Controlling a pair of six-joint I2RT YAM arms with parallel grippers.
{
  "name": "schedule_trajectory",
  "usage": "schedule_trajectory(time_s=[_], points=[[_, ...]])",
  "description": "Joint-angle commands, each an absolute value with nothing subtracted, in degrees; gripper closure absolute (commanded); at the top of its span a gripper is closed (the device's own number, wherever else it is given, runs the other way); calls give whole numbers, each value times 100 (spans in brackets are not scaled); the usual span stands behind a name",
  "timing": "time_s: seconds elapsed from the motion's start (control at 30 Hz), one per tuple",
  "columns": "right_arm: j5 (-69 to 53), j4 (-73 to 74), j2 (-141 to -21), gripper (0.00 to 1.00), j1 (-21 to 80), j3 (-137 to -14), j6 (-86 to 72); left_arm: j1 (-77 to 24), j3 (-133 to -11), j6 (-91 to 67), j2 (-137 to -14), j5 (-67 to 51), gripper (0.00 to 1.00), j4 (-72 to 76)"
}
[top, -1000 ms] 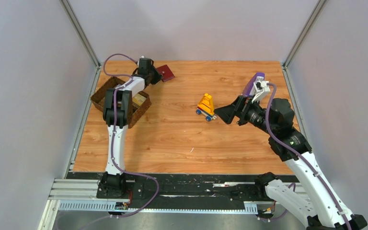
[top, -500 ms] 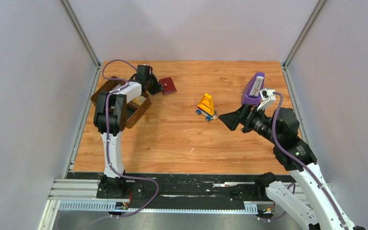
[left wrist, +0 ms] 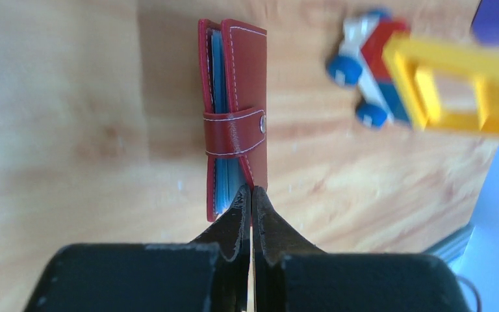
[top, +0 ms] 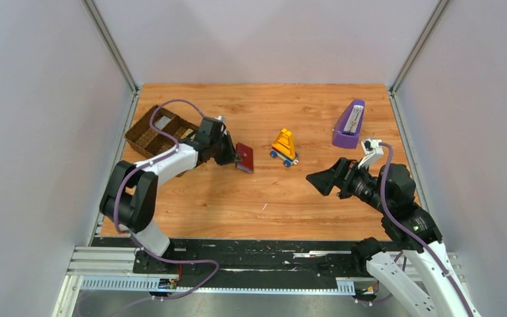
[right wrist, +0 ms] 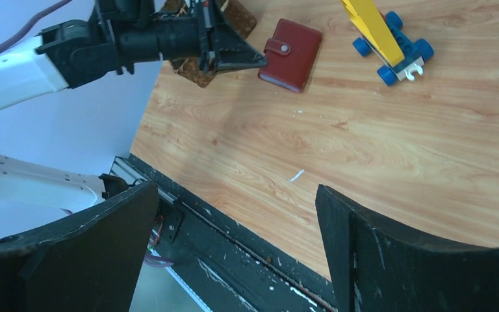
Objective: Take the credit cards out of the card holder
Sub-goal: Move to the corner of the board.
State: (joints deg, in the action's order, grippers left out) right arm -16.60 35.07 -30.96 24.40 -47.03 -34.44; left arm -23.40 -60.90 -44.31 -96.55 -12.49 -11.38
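Note:
The card holder is a dark red leather booklet, closed, with its snap tab fastened. Grey-blue sleeves show between its covers. It is left of the table's middle, close over the wood. My left gripper is shut on the near edge of one cover. The holder also shows in the right wrist view, with the left gripper's tips at its left edge. My right gripper is open and empty, raised at the right and facing the holder. No loose cards are in view.
A yellow toy on blue wheels stands just right of the holder. A brown wicker basket sits at the back left. A purple wedge stand stands at the back right. The table's black front rail runs along its near edge.
My left gripper has carried the card holder from the back left beside the basket towards the table's middle. My right arm has drawn back towards the near edge, away from the purple stand.

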Motion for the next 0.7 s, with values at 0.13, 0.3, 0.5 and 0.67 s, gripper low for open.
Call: schedule_trajectory(time_s=[0.13, 0.3, 0.5, 0.67], points=[[-1701, 3889, -2596, 10, 2462, -4484, -3660, -2987, -4622, -4341, -8083, -1533, 100, -1451], [-1971, 3876, -2494, 21, 2461, -4053, -4074, -3345, -3796, -4586, -7312, -1629, 100, -1417], [-2381, 3470, -2660, 37, 2459, -3417, -4597, -3633, -3070, -4983, -6832, -1943, 92, -1190], [-2541, 2885, -2926, 42, 2514, -2919, -5029, -3713, -3125, -4759, -6593, -1797, 70, -1588]])
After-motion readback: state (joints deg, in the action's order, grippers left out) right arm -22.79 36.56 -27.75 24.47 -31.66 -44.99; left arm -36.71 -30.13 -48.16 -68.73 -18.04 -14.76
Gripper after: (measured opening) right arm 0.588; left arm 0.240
